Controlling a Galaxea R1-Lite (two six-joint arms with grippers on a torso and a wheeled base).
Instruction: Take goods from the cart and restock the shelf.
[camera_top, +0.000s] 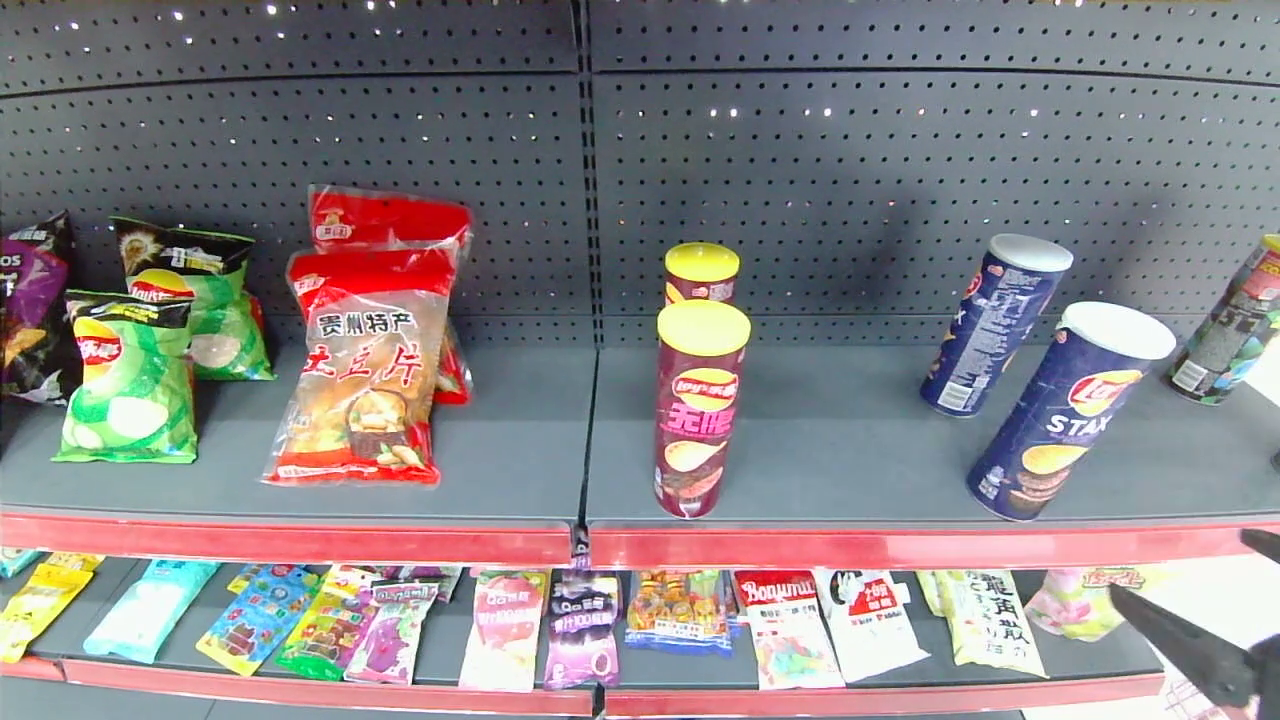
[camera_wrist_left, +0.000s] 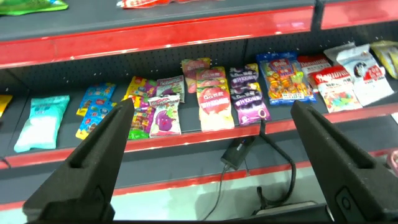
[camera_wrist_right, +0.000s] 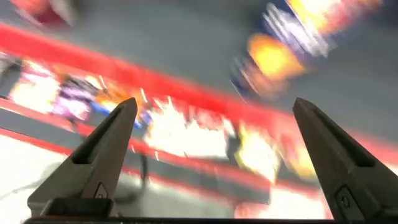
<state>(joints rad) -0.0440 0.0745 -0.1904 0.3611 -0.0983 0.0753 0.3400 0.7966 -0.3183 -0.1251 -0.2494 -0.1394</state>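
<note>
The grey shelf with a red front edge carries snack goods. Two maroon chip cans stand in a file at its middle. Two blue chip cans stand at the right, and a dark can is at the far right. My right gripper is at the lower right, below the shelf's front edge, open with nothing in it. In the right wrist view its fingers frame blurred candy packs on the lower shelf. My left gripper is open and empty, facing the lower shelf.
Red snack bags and green chip bags stand on the left half of the shelf. Several candy packs lie along the lower shelf. A black box with a cable hangs below the lower shelf. Bare shelf lies between the maroon and blue cans.
</note>
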